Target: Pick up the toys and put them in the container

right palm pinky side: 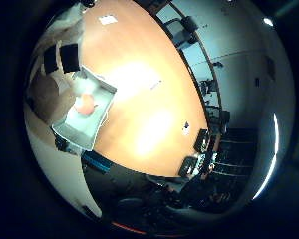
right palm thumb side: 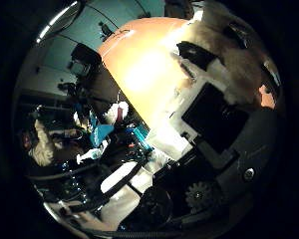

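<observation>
A white container (right palm pinky side: 102,99) stands on the wooden table (right palm pinky side: 154,114), near its edge, with an orange toy (right palm pinky side: 84,104) lying inside it. The view looks down on it from well above. A tan, fuzzy plush toy (right palm thumb side: 212,32) sits close against my palm, and its fur also shows beside the container as tan plush (right palm pinky side: 45,94). My right hand (right palm thumb side: 214,119) is curled on this plush toy, its black fingertips (right palm pinky side: 70,57) pressed against the fur. How much of the plush toy there is stays hidden behind my fingers.
A sheet of paper (right palm pinky side: 108,20) lies at the table's far end and a small object (right palm pinky side: 186,128) near its long edge. Black chairs (right palm pinky side: 202,141) line that edge. A blue box (right palm pinky side: 97,162) sits below the table by the container.
</observation>
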Motion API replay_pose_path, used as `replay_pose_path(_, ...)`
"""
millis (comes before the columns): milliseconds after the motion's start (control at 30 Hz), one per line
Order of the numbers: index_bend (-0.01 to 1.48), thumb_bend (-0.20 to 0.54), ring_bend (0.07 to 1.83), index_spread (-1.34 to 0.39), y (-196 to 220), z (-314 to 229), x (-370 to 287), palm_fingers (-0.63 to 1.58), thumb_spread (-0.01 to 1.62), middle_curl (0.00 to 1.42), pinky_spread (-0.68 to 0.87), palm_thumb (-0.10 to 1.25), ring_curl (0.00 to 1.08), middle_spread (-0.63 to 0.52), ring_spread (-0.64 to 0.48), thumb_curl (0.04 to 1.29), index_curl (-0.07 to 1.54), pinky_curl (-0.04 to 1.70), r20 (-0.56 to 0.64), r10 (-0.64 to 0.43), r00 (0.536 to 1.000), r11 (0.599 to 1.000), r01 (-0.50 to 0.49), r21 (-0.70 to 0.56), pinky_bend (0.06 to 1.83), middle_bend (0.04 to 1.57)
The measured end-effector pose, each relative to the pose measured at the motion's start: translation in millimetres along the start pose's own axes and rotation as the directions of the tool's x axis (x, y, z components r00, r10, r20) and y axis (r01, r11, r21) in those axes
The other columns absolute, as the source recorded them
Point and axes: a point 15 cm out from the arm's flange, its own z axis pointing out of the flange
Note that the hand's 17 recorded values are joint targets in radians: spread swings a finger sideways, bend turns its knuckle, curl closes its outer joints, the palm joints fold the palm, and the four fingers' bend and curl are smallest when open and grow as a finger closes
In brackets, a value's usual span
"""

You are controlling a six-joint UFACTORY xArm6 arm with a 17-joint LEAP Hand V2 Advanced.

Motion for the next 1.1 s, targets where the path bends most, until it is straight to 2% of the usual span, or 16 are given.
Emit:
replay_pose_path(100, 0.79, -0.032, 1.27, -0.35, 1.3, 6.1, 0.3, 1.04, 1.09, 1.02, -0.31, 0.81, 0.73, -0.26, -0.26, 0.52, 0.91, 0.82, -0.006, 0.024, 1.0, 1.0, -0.024, 0.013, 1.15, 1.03)
replay_pose_path(200, 0.58, -0.034, 1.23, -0.38, 2.6, 11.6, 0.3, 0.92, 1.1, 0.97, -0.37, 0.74, 0.69, -0.26, -0.27, 0.46, 0.86, 0.78, -0.003, 0.031, 1.0, 1.0, -0.031, 0.003, 1.09, 1.0)
replay_pose_path(300, 0.34, -0.03, 1.18, -0.43, 5.3, 16.4, 0.1, 0.76, 1.1, 0.9, -0.43, 0.69, 0.64, -0.27, -0.28, 0.4, 0.79, 0.73, 0.002, 0.033, 0.999, 0.999, -0.033, -0.012, 1.03, 0.94)
replay_pose_path(367, 0.26, -0.026, 1.14, -0.46, 8.9, 28.4, -2.4, 0.61, 1.1, 0.87, -0.4, 0.67, 0.63, -0.28, -0.28, 0.38, 0.75, 0.72, 0.017, 0.033, 0.999, 0.999, -0.032, -0.038, 0.95, 0.91)
replay_pose_path(467, 0.27, -0.028, 1.06, -0.48, 18.6, 51.7, -7.4, 0.44, 1.09, 0.82, -0.27, 0.64, 0.59, -0.28, -0.28, 0.35, 0.71, 0.69, 0.044, 0.039, 0.998, 0.996, -0.035, -0.088, 0.81, 0.86)
replay_pose_path(533, 0.27, -0.027, 0.99, -0.48, 24.3, 63.8, -10.1, 0.34, 1.08, 0.77, -0.11, 0.61, 0.56, -0.27, -0.26, 0.33, 0.67, 0.67, 0.058, 0.043, 0.997, 0.993, -0.036, -0.115, 0.76, 0.78)
replay_pose_path(700, 0.26, -0.025, 0.89, -0.46, 27.2, 66.7, -10.2, 0.29, 1.06, 0.68, 0.13, 0.59, 0.5, -0.23, -0.2, 0.31, 0.59, 0.62, 0.061, 0.047, 0.997, 0.992, -0.04, -0.122, 0.7, 0.65)
replay_pose_path(867, 0.23, -0.024, 0.83, -0.44, 27.6, 65.9, -10.0, 0.31, 1.05, 0.62, 0.25, 0.58, 0.46, -0.22, -0.17, 0.3, 0.52, 0.57, 0.059, 0.048, 0.997, 0.992, -0.041, -0.12, 0.64, 0.59)
replay_pose_path(1100, 0.2, -0.024, 0.78, -0.45, 27.5, 65.9, -10.2, 0.35, 1.05, 0.56, 0.3, 0.58, 0.42, -0.21, -0.16, 0.29, 0.47, 0.51, 0.059, 0.047, 0.997, 0.992, -0.04, -0.119, 0.58, 0.55)
